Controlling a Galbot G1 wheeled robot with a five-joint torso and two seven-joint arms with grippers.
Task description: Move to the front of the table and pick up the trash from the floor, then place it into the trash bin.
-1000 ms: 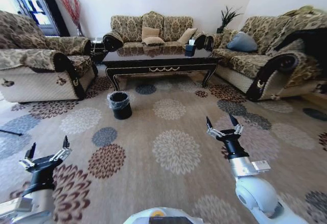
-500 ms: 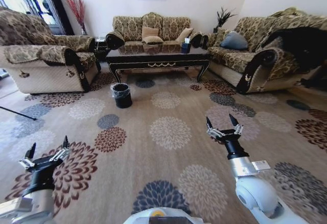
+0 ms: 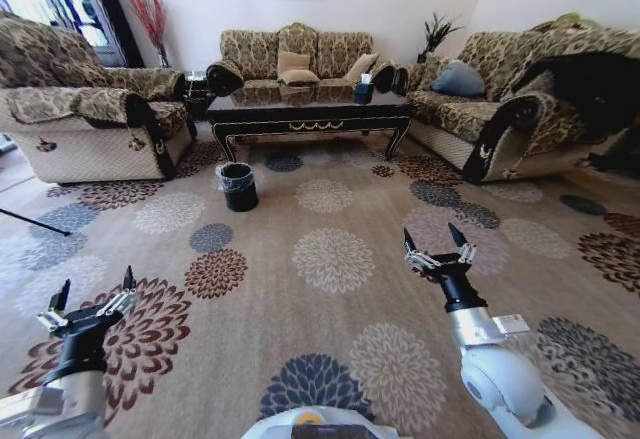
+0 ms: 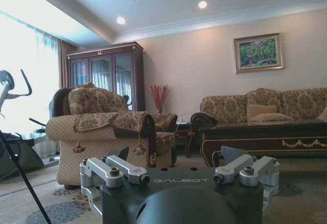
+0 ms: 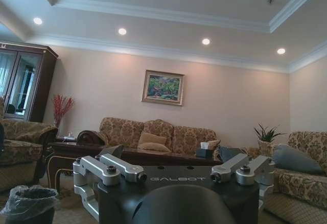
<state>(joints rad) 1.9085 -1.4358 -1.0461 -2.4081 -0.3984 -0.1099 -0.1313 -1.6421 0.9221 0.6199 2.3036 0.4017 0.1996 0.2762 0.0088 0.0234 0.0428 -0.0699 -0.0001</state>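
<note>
The dark glossy table [image 3: 310,117] stands at the far end of the carpet, between the sofas. The small black trash bin [image 3: 238,186] with a clear liner sits on the floor off the table's front left corner. The trash is out of view. My left gripper [image 3: 92,299] hovers open low at the near left, well short of the bin. At the near right my right gripper [image 3: 438,249] is also held open and empty. The left wrist view shows the left gripper [image 4: 176,155] with the table [image 4: 265,132] beyond. The right wrist view shows the right gripper [image 5: 171,152], the bin [image 5: 30,202] and the table [image 5: 76,152].
Patterned sofas flank the table: a left one [image 3: 90,119], a back one [image 3: 295,57] and a right one [image 3: 500,109]. A dark tissue box [image 3: 363,89] sits on the table. A thin black rod [image 3: 35,221] lies at the left. Flowered carpet [image 3: 320,259] stretches between me and the table.
The whole head picture shifted a second ago, so the camera moved; since half a second ago it holds still. Both grippers keep the same open pose.
</note>
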